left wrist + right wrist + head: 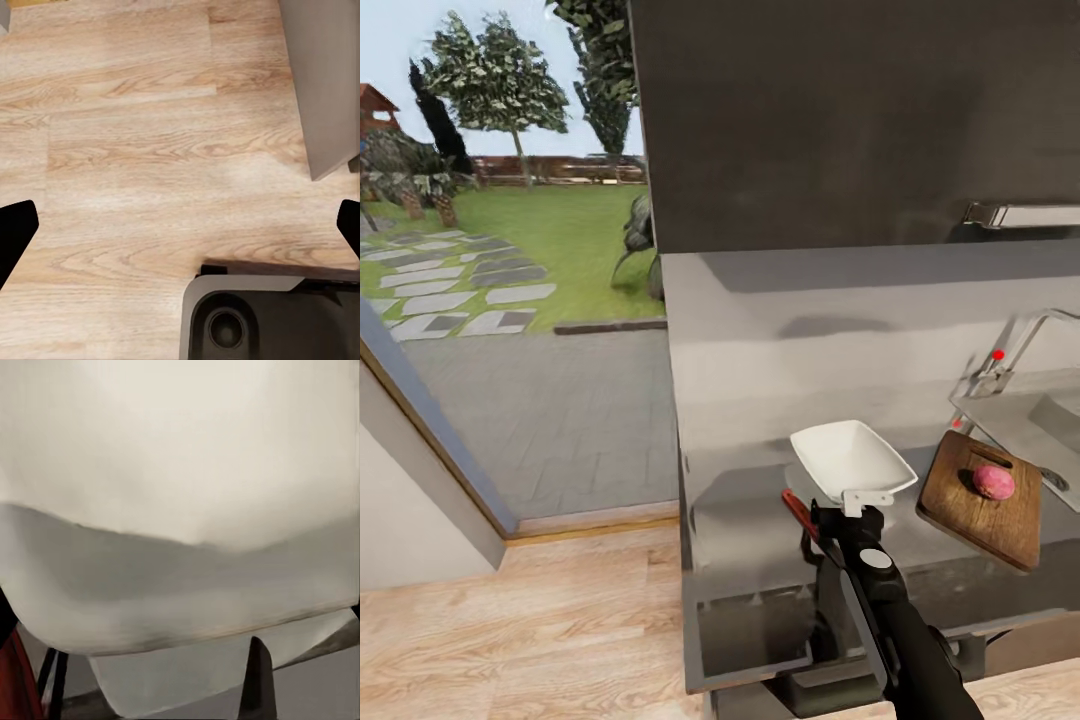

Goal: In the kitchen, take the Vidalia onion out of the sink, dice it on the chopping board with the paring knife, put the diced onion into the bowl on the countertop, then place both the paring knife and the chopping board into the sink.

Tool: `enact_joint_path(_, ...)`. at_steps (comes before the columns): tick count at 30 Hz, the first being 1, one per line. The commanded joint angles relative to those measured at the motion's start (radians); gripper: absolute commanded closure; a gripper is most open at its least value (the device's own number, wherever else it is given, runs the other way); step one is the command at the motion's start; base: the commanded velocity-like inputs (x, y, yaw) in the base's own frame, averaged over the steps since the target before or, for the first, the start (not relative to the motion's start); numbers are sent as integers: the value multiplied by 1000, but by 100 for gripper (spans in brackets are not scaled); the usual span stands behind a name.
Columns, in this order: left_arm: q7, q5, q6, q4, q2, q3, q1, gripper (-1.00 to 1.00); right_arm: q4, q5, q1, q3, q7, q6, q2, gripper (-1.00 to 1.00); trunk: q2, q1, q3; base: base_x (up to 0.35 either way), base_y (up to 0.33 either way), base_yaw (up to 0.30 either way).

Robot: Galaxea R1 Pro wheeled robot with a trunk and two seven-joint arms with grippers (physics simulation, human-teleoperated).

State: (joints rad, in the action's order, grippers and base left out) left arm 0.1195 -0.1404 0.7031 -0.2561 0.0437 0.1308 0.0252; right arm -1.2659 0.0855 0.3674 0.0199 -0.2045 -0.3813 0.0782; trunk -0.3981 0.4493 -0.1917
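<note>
The white bowl (850,455) stands on the grey countertop (740,500), and my right gripper (857,498) is open at its near rim. Up close, the bowl's inside (180,510) fills most of the right wrist view, with one dark finger (257,675) below it. The paring knife's red handle (796,510) lies on the worktop right beside that gripper, and it also shows as a red handle (19,682) in the wrist view. The pinkish whole onion (993,482) rests on the dark chopping board (980,505), which lies next to the sink (1050,425). My left gripper (180,229) is open over the wood floor.
The chrome tap (1015,355) with its red-tipped lever stands behind the sink. The counter ends at its left edge (682,500), beyond which a glass wall gives onto a garden. The robot's base (255,315) sits below the left gripper on the plank floor (150,112).
</note>
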Motion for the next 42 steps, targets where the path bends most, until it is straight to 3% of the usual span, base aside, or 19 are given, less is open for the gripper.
enact_joint_path(1, 5, -8, 1, -2, 1, 9, 0, -100, -1, 9, 1, 2, -3, -8, 0, -100, -2, 1, -2, 25, -29, 0)
enact_joint_path(23, 5, -8, 1, -2, 1, 9, 0, -100, -1, 8, 1, 2, -2, -8, 0, -100, -2, 1, -3, 3, -3, 0)
enact_joint_path(42, 5, -8, 1, -2, 1, 9, 0, -100, -1, 8, 1, 2, -2, -8, 1, -100, -2, 1, -27, 0, 0, 0)
